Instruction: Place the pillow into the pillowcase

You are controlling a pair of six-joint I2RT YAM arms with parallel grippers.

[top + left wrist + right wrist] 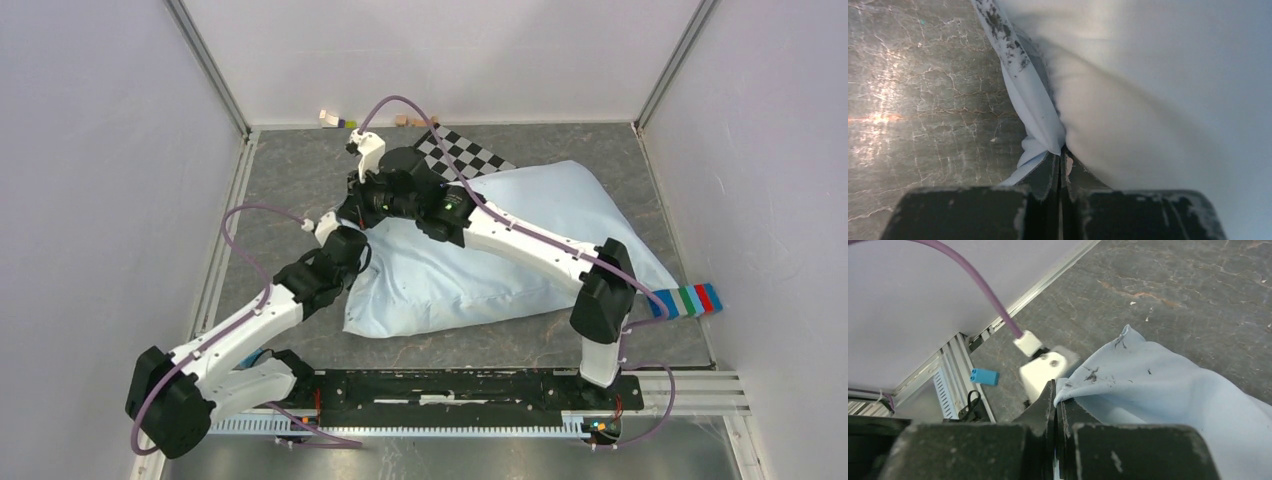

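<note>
The desk (pixel 300 170) is holding the puffy pillowcase (pixel 520 230), which is touching the checkered board (pixel 470 155). The pillow seems to be hiding inside. Near the board, the left jaws and right jaws are both pinching the pillowcase's blue edge tight. Tugging too hard could be pulling the thin cloth free.

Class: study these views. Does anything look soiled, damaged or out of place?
Yes. The pillowcase carries dark smudges along its edge, beside where the left gripper and right gripper pinch it. The checkerboard panel lies askew, partly under the cloth.
</note>
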